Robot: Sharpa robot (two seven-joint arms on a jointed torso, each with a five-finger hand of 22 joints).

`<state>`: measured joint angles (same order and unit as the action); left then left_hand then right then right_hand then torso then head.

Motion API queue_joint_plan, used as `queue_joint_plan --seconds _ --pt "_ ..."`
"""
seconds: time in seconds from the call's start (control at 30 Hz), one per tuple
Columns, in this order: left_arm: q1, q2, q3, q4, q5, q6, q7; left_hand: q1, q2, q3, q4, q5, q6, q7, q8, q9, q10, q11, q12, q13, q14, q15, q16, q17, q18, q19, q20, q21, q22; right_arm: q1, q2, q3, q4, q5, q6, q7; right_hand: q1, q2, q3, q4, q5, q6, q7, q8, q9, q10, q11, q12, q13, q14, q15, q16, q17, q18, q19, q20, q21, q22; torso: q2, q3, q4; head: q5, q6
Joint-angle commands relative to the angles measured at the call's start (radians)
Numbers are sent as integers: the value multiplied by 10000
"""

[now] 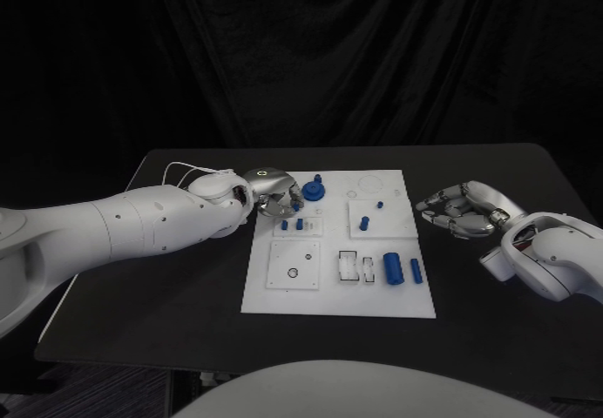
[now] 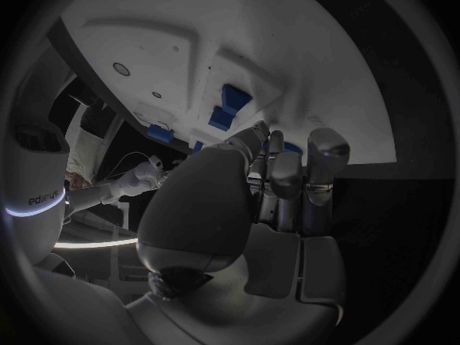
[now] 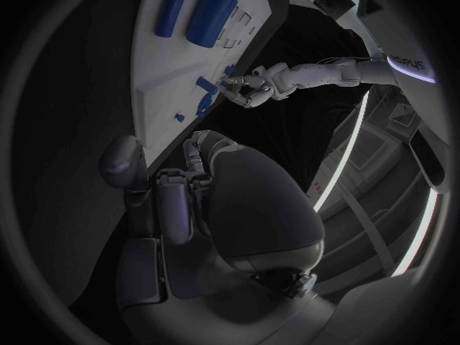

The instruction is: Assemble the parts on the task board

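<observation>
Fingers of my left hand (image 1: 270, 193) are curled down over the far-left corner of the task board (image 1: 339, 292), and from the head view I can't tell whether they pinch anything or just rest there. The blue knob-like part (image 1: 315, 190) stands just beside that hand at about three o'clock from it, close enough that they may be touching. In the left wrist view the fingertips (image 2: 326, 155) point toward the board's edge with blue pieces (image 2: 228, 107) just past them.

Moving across, two small blue pegs (image 1: 292, 225) stand at about five o'clock from the hand. Near the board's front, a thick blue cylinder (image 1: 393, 266) and a thinner one (image 1: 416, 270) lie flat side by side, long axes running twelve to six.

My right hand (image 1: 458, 209) sits off the board's right edge, well apart from the parts, fingers curled in and holding nothing I can see. The lying cylinders are at roughly seven o'clock from it and nearer to it than to the left hand. I judge the small blue peg at the fingertips is the left hand's job.
</observation>
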<state>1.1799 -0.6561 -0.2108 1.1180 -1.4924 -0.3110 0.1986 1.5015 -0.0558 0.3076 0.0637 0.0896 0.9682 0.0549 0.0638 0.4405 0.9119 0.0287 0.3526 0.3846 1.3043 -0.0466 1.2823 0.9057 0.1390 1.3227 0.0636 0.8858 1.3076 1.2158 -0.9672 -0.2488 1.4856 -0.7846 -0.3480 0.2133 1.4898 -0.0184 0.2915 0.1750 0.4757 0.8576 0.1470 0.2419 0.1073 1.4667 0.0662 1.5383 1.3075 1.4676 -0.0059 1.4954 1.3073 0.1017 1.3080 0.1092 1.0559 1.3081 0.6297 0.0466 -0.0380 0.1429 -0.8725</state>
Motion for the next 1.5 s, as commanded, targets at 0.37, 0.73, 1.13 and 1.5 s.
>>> queue_joint_plan --seconds 0.37,0.73,1.13,1.5 --pt "-38 -49 -3 -37 4 338 20 -435 -359 -415 390 -326 -995 -367 -19 -333 -677 189 -300 -45 -357 149 -259 -412 -56 -332 119 -704 808 -41 -13 6 14 7 59 -109 -10 70 79 6 45 43 28 58 -14 261 23 -10 1869 480 54 -38 1215 86 -23 -25 -30 1182 -4 -2 7 13 -1" --pt "-39 -98 -3 -58 4 71 -89 -267 -282 -359 341 -231 -1109 -356 4 -394 -676 200 -257 -4 -402 161 -283 -469 -41 -348 142 -797 801 -44 -20 7 19 7 115 -151 -12 77 101 -11 47 75 23 80 -8 258 20 -11 1866 479 54 -39 1213 87 -28 -25 -34 1180 -18 -11 13 29 -1" --pt "-11 -877 2 568 4 -1600 -228 178 -530 -296 66 42 -1669 -349 -23 -601 -1068 312 -410 -64 -521 213 -405 -691 -52 -316 169 -839 834 -4 -212 11 181 -78 -166 -16 -33 34 112 -54 37 162 4 137 9 244 8 -17 1851 478 46 -41 1209 89 -33 -29 -32 1178 -19 -15 13 -25 -1" --pt "231 -2515 40 2673 2203 -2581 390 485 -535 -653 159 37 -2842 -578 8 -1038 -2279 522 -480 -120 -2704 478 -2422 -3501 389 -2082 366 -4354 95 1096 80 13 183 -867 -456 -72 -32 -158 135 -201 -115 96 22 108 -23 96 16 -82 1709 427 45 -107 1095 103 -90 -36 -99 1155 -8 -48 25 -178 -1"
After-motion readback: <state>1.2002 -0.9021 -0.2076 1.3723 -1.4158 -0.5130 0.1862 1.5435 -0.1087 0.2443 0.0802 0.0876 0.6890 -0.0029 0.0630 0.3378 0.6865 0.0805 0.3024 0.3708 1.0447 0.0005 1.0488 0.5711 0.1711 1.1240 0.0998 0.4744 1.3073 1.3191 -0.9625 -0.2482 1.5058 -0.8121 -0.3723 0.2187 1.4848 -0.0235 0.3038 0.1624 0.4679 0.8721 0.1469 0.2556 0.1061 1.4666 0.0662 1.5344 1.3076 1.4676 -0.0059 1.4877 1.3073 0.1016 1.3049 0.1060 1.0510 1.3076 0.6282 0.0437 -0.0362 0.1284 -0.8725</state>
